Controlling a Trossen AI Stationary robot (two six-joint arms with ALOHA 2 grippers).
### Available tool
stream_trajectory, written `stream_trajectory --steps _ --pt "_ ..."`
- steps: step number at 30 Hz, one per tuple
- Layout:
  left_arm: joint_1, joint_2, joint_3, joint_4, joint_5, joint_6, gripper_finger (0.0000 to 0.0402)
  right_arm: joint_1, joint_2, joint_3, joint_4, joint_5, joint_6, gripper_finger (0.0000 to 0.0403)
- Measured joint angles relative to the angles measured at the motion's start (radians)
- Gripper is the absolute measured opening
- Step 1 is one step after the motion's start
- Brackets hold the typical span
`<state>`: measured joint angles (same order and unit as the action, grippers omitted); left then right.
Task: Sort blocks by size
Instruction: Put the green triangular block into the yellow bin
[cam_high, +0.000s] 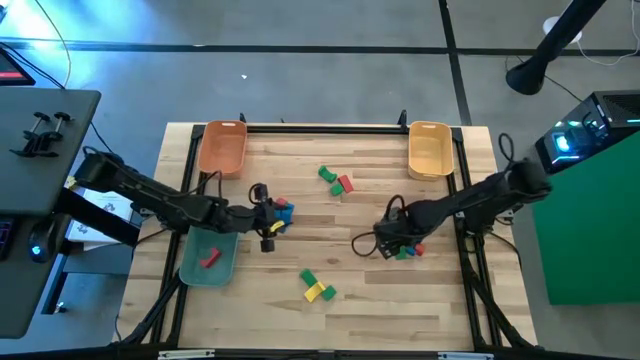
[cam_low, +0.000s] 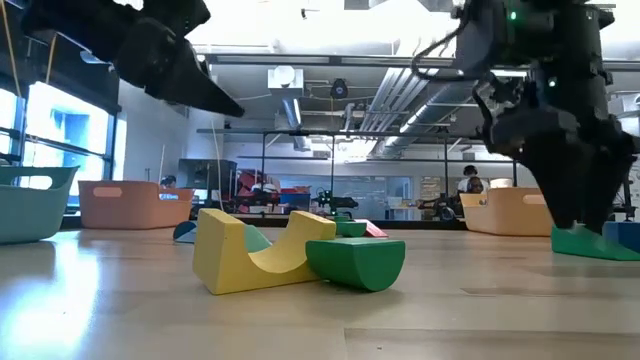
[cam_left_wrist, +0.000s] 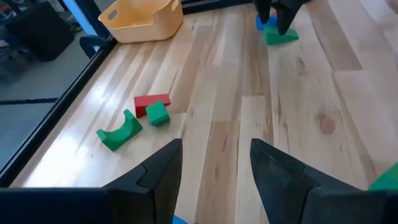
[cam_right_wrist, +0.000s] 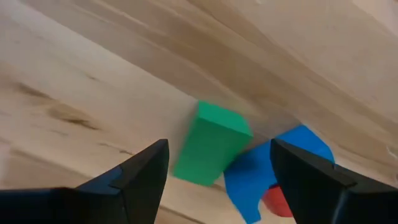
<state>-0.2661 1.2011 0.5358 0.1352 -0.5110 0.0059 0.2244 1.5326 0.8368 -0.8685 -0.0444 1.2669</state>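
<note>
Right gripper (cam_right_wrist: 214, 163) low right of middle of wooden tabletop (cam_high: 350, 310), fingers spread wide around small green block (cam_right_wrist: 211, 143), ready to pinch it. Blue block (cam_right_wrist: 283, 162) touches it, may get bumped. Left gripper (cam_left_wrist: 214, 163) partly open, empty, beside teal tray (cam_high: 225, 268) holding red block (cam_high: 209, 259).

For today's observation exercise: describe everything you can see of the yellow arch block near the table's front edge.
The yellow arch block is a solid, matte, plain yellow piece with a curved hollow cut between two raised ends. It lies tilted on the wooden table, hollow facing up in the low view. A green block leans against one end, and another green block sits just behind it in the high view. Neither gripper is near it.
</note>
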Motion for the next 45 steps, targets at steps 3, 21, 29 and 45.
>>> stream_trajectory --steps 3,21,29,45 --pt "0.0 0.014 0.0 0.005 0.0 -0.002 0.0174 0.0 0.029 0.0 0.019 0.006 -0.019 0.0275" --pt "0.0 0.029 0.0 0.061 -0.001 -0.005 0.0174 -0.008 0.115 0.002 0.14 0.038 -0.18 0.0141" --pt "0.001 0.029 0.0 0.083 -0.002 -0.01 0.0174 -0.138 -0.029 0.067 0.112 0.297 -0.382 0.0129" --pt "0.006 0.029 0.0 0.102 -0.002 0.025 0.0174 -1.064 -0.08 0.207 0.005 0.305 -0.907 0.0129"
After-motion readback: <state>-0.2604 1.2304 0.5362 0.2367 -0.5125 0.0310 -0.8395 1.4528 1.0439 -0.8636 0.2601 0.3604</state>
